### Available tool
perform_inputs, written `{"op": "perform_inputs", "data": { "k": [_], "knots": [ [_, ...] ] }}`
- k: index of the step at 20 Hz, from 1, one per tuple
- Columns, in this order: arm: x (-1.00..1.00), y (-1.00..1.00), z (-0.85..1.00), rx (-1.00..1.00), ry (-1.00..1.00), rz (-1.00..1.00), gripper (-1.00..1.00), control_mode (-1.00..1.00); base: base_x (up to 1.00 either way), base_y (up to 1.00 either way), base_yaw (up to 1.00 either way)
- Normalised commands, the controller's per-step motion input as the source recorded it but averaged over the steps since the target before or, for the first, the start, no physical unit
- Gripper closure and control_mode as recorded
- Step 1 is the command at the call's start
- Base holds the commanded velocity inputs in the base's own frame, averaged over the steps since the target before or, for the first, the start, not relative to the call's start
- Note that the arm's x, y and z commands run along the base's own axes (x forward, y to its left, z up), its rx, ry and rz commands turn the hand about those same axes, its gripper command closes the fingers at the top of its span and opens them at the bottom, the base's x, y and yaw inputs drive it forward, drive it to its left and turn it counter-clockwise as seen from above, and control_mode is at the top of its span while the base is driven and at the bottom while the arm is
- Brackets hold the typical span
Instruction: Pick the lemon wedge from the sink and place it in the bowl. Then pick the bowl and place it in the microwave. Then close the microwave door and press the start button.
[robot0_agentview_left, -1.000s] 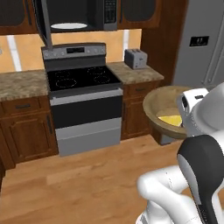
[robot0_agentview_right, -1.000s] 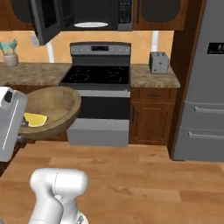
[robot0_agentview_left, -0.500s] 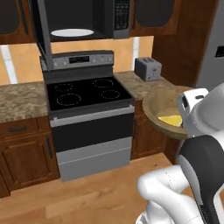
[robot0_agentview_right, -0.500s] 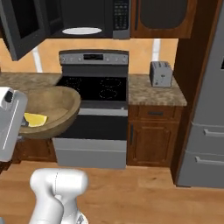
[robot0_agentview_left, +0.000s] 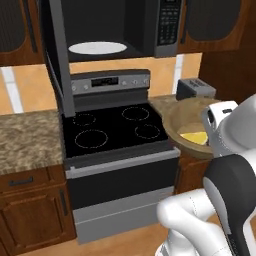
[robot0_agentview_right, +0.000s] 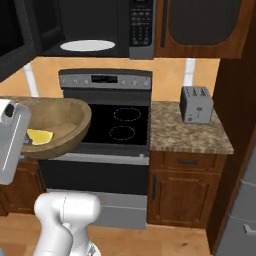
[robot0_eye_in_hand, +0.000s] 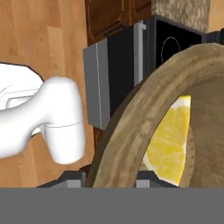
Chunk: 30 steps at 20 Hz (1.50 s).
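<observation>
**Caller:** Hand view first for you — the wide tan-brown wooden bowl (robot0_eye_in_hand: 131, 131) has its rim running right down between the two dark finger tips, so your two-finger gripper (robot0_eye_in_hand: 109, 177) is clamped on that rim, one tip inside and one outside. The small bright yellow lemon wedge (robot0_eye_in_hand: 168, 140) lies inside the bowl, against the inner wall close to the held edge.

**Spotter:** And from the base, where is the load?

**Caller:** In the left base view the bowl (robot0_agentview_left: 187, 122) hangs in the air at the right, off the front right corner of the black-topped steel stove (robot0_agentview_left: 117, 135), with the wedge (robot0_agentview_left: 195, 137) resting in it beside the white arm. The right base view has the bowl (robot0_agentview_right: 57, 125) at the left, over the stove's (robot0_agentview_right: 122, 127) left side, and the wedge (robot0_agentview_right: 40, 136) low in it near the hand.

**Spotter:** The microwave?

**Caller:** You have the large black over-range microwave (robot0_agentview_left: 165, 27) straight above the stove, its dark glass door (robot0_agentview_left: 55, 55) swung wide open to the left, and a flat white round plate (robot0_agentview_left: 97, 48) lying inside the cavity — button panel at the right. A small grey toaster (robot0_agentview_right: 196, 104) stands on the speckled stone counter (robot0_agentview_right: 187, 132) right of the stove, well apart from the bowl.
</observation>
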Motion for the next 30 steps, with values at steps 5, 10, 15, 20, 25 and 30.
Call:
{"op": "perform_inputs", "data": {
  "k": [5, 10, 15, 20, 25, 30],
  "knots": [
    [0.0, 0.0, 0.0, 0.0, 0.0, 0.0, 1.0, 1.0, 0.96, 0.0, 0.19],
    [0.0, 0.0, 0.0, 0.0, 0.0, 0.0, 1.0, 1.0, 0.44, 0.0, 0.17],
    [0.32, 0.07, 0.16, 0.08, -0.11, 0.05, 1.0, -1.0, 0.13, 0.0, 0.06],
    [0.96, 0.09, 0.84, 0.13, -0.18, 0.07, 1.0, -1.0, 0.0, 0.0, 0.0],
    [1.0, 0.2, 0.51, 0.05, -0.23, 0.02, 1.0, -1.0, 0.0, 0.0, 0.0],
    [1.0, 0.34, 0.04, 0.0, -0.28, 0.0, 1.0, -1.0, 0.0, 0.0, 0.0]
  ]
}}
